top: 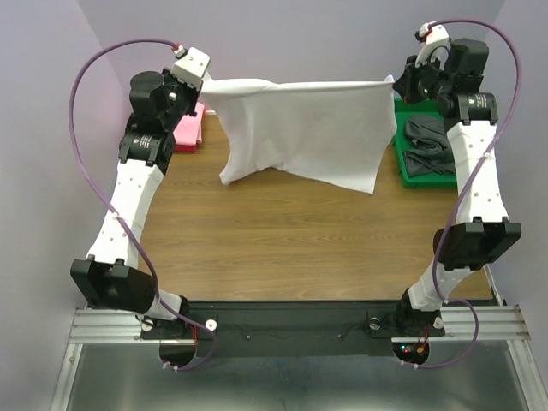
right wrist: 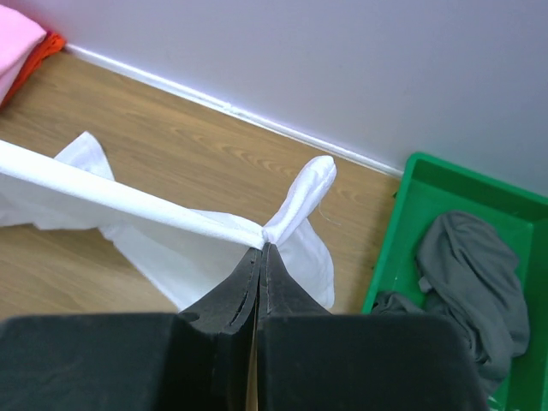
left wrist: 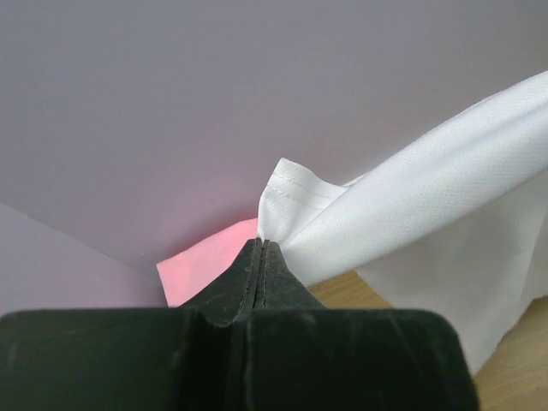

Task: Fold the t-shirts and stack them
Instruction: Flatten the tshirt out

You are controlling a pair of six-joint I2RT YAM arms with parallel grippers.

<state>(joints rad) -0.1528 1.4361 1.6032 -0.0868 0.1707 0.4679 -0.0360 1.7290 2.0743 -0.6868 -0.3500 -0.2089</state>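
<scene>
Wooden table (top: 282, 231), lilac walls (top: 300, 34); white t-shirt (top: 300, 128) taut between left gripper (left wrist: 264, 244) and right gripper (right wrist: 261, 250), both clamped onto it.

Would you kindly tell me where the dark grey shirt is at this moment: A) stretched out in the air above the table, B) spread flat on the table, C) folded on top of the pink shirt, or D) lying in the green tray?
D: the dark grey shirt lies crumpled inside the green tray, while the white shirt is the one stretched out in the air.
</scene>
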